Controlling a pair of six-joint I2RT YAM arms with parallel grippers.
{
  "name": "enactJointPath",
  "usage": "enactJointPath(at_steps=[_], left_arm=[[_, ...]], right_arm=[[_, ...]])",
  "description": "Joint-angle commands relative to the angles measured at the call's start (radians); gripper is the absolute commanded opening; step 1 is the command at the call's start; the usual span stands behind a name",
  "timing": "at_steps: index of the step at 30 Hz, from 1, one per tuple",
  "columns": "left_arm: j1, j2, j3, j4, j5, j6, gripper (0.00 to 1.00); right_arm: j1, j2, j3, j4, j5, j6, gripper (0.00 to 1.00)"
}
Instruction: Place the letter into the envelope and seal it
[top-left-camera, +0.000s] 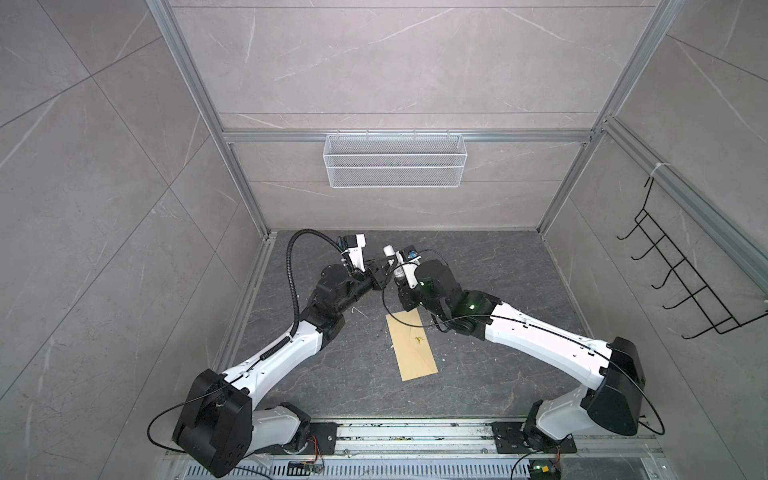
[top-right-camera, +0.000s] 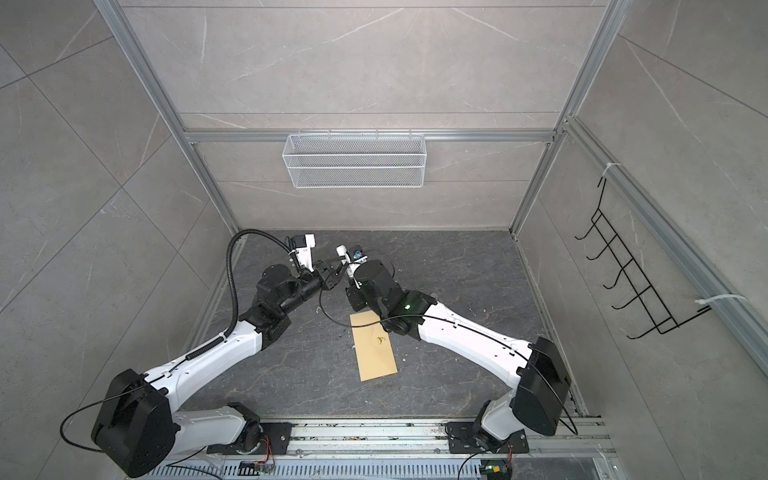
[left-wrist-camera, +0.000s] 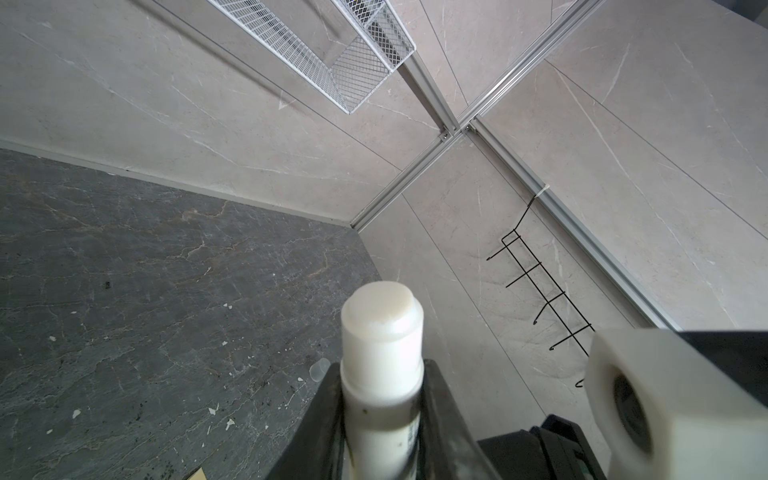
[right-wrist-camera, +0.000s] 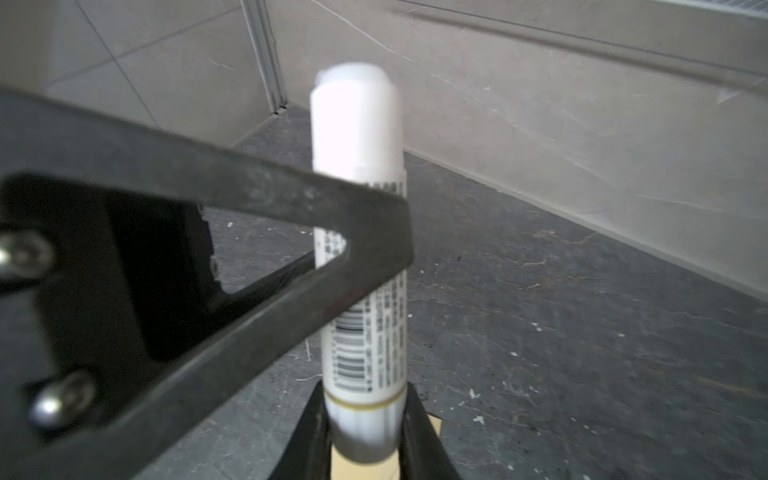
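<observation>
The tan envelope (top-left-camera: 411, 345) (top-right-camera: 374, 347) lies flat in the middle of the dark table, with a small yellow smear on its face. The letter is out of view. Above the envelope's far end both grippers hold one white glue stick (top-left-camera: 390, 250) (top-right-camera: 341, 250) off the table. My left gripper (top-left-camera: 390, 268) (left-wrist-camera: 382, 374) is shut on its upper body, just below the white tip (left-wrist-camera: 380, 316). My right gripper (top-left-camera: 400, 280) (right-wrist-camera: 365, 399) is shut on its bottom end. One left finger (right-wrist-camera: 291, 195) crosses the labelled barrel (right-wrist-camera: 365, 332) in the right wrist view.
A white mesh basket (top-left-camera: 395, 160) hangs on the back wall. A black wire hook rack (top-left-camera: 681, 282) is on the right wall. A small translucent round piece (left-wrist-camera: 319, 370) and pale flecks lie on the table. The right wrist camera housing (left-wrist-camera: 648, 399) sits close beside my left gripper.
</observation>
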Motion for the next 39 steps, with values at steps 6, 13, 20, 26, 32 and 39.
enactJointPath(at_steps=[6,13,20,26,32,39], left_arm=[[-0.005,0.021,-0.016,-0.018,0.006,0.015,0.0],[-0.002,-0.008,-0.007,-0.027,0.007,0.015,0.0],[0.037,-0.042,0.025,-0.014,0.069,-0.014,0.0],[0.056,-0.075,0.033,0.0,0.12,0.004,0.0],[0.062,-0.086,0.018,0.074,0.163,-0.002,0.0],[0.061,-0.061,0.013,0.165,0.218,-0.043,0.0]], right_arm=[[0.112,0.084,0.1,0.072,0.375,-0.179,0.0],[0.091,0.013,0.029,0.101,0.167,-0.134,0.04],[-0.033,-0.103,-0.08,0.123,-0.25,-0.032,0.39],[-0.182,-0.184,-0.218,0.27,-0.631,0.104,0.71],[-0.275,-0.177,-0.312,0.502,-0.822,0.293,0.77],[-0.299,-0.113,-0.303,0.68,-0.934,0.43,0.71]])
